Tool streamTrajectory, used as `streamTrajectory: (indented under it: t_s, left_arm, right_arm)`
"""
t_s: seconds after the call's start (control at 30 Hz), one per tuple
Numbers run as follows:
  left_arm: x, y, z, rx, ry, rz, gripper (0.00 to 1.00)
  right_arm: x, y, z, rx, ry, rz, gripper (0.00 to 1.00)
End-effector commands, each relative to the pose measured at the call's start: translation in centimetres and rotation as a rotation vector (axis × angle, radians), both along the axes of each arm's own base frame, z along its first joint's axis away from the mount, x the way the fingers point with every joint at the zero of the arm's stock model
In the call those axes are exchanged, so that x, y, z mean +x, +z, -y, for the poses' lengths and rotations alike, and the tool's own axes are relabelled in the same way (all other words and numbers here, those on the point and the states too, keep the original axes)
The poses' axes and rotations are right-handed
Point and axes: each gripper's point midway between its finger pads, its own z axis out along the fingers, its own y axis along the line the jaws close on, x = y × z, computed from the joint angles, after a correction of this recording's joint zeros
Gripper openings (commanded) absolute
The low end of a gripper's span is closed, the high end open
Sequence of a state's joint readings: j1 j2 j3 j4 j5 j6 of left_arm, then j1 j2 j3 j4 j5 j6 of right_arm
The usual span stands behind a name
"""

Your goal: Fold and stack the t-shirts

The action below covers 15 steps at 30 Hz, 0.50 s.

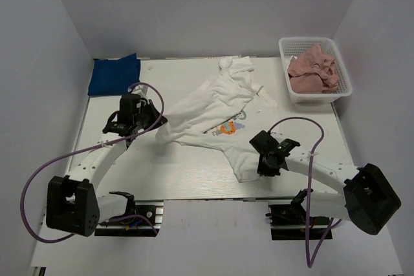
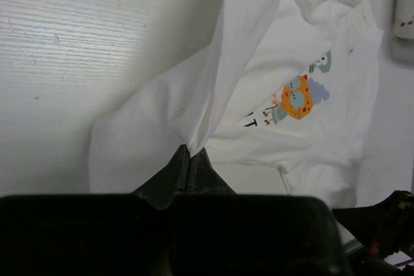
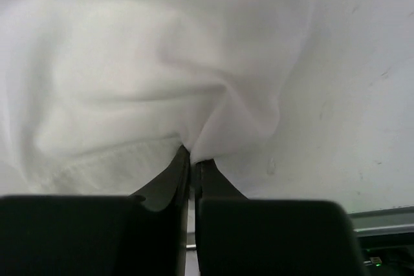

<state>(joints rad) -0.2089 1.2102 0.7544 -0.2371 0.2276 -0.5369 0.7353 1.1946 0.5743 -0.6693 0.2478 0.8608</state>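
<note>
Left gripper (image 2: 189, 156): I have it pinched shut on a fold of the white t-shirt (image 2: 259, 63), which spreads ahead of the fingertips. Right gripper (image 3: 192, 156): closed on another bunched edge. Cloth looks light, limp; best held at corners.

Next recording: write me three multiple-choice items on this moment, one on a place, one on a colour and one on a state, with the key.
1. Where is the pink t-shirt?
A) in the white basket
B) under the left arm
C) on the white shirt

2. What colour is the t-shirt at the far-left corner of the table?
A) pink
B) blue
C) white

3. The left arm's fingers are:
A) open above the table
B) shut on the white t-shirt
C) gripping the basket

Key:
1 A, pink cloth lies inside the basket.
2 B, blue cloth lies there.
3 B, the left wrist view shows white cloth pinched.
</note>
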Motion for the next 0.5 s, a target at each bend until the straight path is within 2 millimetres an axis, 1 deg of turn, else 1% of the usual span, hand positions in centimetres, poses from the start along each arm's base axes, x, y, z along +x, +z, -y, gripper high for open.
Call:
streamTrajectory:
  t_s: [0.0, 0.03, 0.07, 0.1, 0.13, 0.2, 0.23, 0.27, 0.3, 0.33, 0.37, 0.4, 0.43, 0.47]
  left_arm:
    - [0.9, 5.9, 0.0, -0.081, 0.063, 0.107, 0.00]
    - [1.3, 8.3, 0.1, -0.094, 0.061, 0.163, 0.00]
    - [1.6, 9.3, 0.2, -0.106, 0.065, 0.181, 0.00]
    - [1.7, 10.7, 0.2, -0.121, 0.069, 0.209, 0.00]
    - [2.1, 12.9, 0.3, -0.132, 0.067, 0.255, 0.00]
    - [2.3, 15.4, 0.2, -0.150, 0.083, 0.294, 0.00]
    - [2.5, 17.7, -0.1, -0.150, 0.102, 0.334, 0.00]
    - [2.3, 19.0, -0.2, -0.156, 0.101, 0.356, 0.00]
    - [2.0, 21.6, -0.3, -0.169, 0.100, 0.405, 0.00]
    - [2.0, 22.5, -0.4, -0.167, 0.109, 0.416, 0.00]
    - [1.3, 23.4, -0.9, -0.162, 0.126, 0.424, 0.00]
    - [0.8, 25.4, -1.3, -0.167, 0.139, 0.464, 0.00]
    - [-0.1, 27.1, -2.0, -0.168, 0.168, 0.511, 0.00]
    - [-0.8, 28.0, -2.5, -0.165, 0.188, 0.525, 0.00]
  right_arm:
    - [6.0, 4.4, -0.4, -0.006, -0.090, 0.279, 0.00]
    - [7.7, 6.1, 0.4, -0.048, -0.107, 0.376, 0.00]
    - [8.6, 7.6, 0.4, -0.047, -0.118, 0.424, 0.00]
    - [11.1, 12.8, -0.5, 0.020, -0.154, 0.576, 0.00]
    - [12.4, 15.2, 0.7, -0.046, -0.156, 0.667, 0.00]
    - [14.0, 22.4, 0.6, 0.031, -0.217, 0.828, 0.00]
    - [14.1, 24.5, 1.6, 0.003, -0.226, 0.884, 0.00]
    - [14.4, 27.8, 2.1, 0.024, -0.265, 0.953, 0.00]
    - [14.6, 29.7, 2.3, 0.033, -0.265, 1.000, 0.00]
    - [13.8, 33.9, 3.6, 0.075, -0.299, 1.091, 0.00]
    - [13.6, 35.1, 4.2, 0.061, -0.291, 1.127, 0.00]
    - [13.4, 37.3, 4.8, 0.090, -0.329, 1.193, 0.00]
    - [11.9, 40.4, 6.5, 0.134, -0.354, 1.269, 0.00]
    - [11.2, 41.6, 7.1, 0.124, -0.337, 1.301, 0.00]
